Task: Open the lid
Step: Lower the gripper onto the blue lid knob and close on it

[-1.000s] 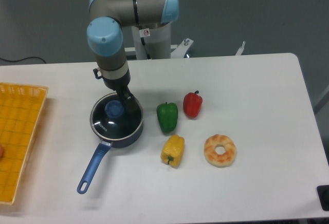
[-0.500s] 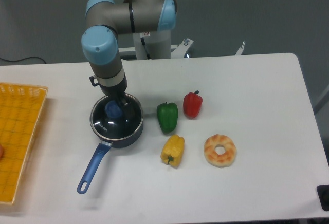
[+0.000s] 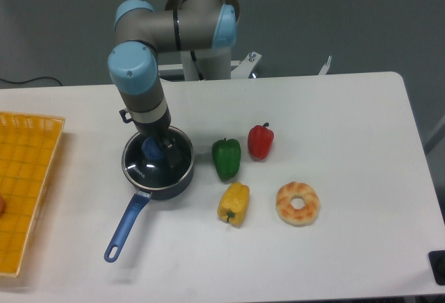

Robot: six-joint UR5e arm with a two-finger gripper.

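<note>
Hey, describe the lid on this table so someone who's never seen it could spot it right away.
On the left half of the white table, right of the yellow basket, sits a dark blue saucepan with a long blue handle. The lid covers it, right under the robot's claw. It's the only clear glass disc there, with a silver rim and a blue knob.

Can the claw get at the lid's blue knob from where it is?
Probably yes: the claw is right at the knob on the lid, nothing between; the peppers sit well aside.
</note>
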